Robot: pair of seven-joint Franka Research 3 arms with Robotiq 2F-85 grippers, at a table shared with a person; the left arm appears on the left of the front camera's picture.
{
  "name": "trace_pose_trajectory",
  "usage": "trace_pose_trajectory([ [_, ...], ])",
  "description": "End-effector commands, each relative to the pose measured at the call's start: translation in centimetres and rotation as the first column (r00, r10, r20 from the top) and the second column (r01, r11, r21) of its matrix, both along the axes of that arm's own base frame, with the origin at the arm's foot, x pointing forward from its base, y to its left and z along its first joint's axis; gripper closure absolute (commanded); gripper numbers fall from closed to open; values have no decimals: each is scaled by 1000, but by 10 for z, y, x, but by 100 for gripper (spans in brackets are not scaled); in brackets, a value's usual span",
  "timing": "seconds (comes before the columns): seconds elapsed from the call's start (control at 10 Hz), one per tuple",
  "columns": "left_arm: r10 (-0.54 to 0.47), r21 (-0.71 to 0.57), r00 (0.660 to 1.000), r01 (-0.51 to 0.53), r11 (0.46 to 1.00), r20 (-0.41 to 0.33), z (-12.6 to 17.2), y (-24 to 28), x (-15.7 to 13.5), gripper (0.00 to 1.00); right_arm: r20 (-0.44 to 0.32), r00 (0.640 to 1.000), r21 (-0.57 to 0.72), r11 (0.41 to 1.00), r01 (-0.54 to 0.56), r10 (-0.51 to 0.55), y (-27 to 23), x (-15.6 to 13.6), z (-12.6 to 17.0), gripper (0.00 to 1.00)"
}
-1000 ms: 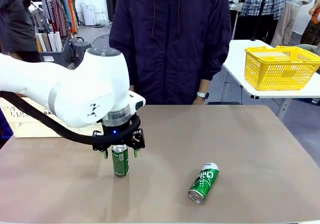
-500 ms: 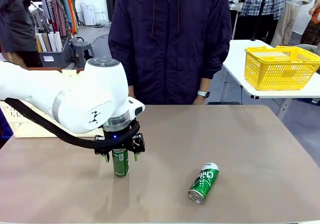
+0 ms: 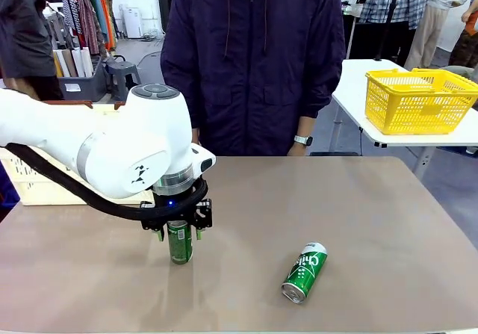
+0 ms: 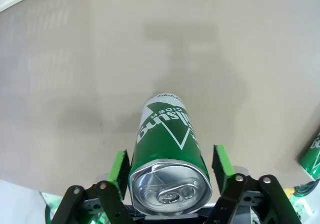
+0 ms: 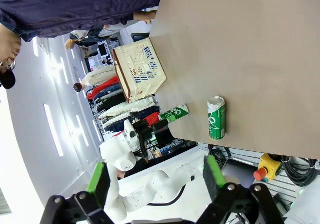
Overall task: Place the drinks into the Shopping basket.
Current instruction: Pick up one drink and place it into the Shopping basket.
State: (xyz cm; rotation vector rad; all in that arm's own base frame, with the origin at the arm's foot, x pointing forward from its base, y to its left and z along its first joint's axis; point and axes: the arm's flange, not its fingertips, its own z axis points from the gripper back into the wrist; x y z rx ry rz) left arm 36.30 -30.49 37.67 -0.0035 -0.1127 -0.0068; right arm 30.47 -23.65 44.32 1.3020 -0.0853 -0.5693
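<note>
**Pick-up of the upright can in hand**

Front view: Comes in from the left with the white left arm [image 3: 112, 143], wrist pointing straight down. Sets the left hand [image 3: 178, 229] over the top of the upright green aluminium can with white lettering [image 3: 179, 246], standing left of middle on the brown tabletop [image 3: 358, 199]. Well apart to the right, a second green can [image 3: 305, 272], lying on its side. Behind the arm, at the left edge and largely hidden, the cream-white slotted plastic basket with brown rim [image 3: 30, 184].

Left wrist view: Looks down on the can's silver top, set between the green pads [image 4: 120, 168]. Spread either side of the can wall, one pad about touching, a sliver of gap at the other. No firm pinch to be seen.

Right wrist view: Right hand [image 5: 155, 179] spread wide, nothing between its pads, well away from both cans and the basket [image 5: 140, 71].

Judged as the grasp on one drink, not yet secured. Next calls for a square pinch on the can wall, a straight lift, then a carry leftward over the basket rim before letting go.
</note>
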Motion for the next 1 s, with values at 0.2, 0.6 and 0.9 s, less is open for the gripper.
trace_pose_trajectory([
  [0.2,67,63,996,-71,995,65,1,5,0,100,-2,1000,19,1000,4,-4,-1,1,6,0],
  [0.6,57,58,995,-61,996,76,3,4,1,100,-2,1000,19,1000,4,-4,-1,1,6,0],
  [0.9,-20,12,993,19,1000,113,64,14,-2,100,-2,1000,19,1000,4,-4,-1,1,6,0],
])
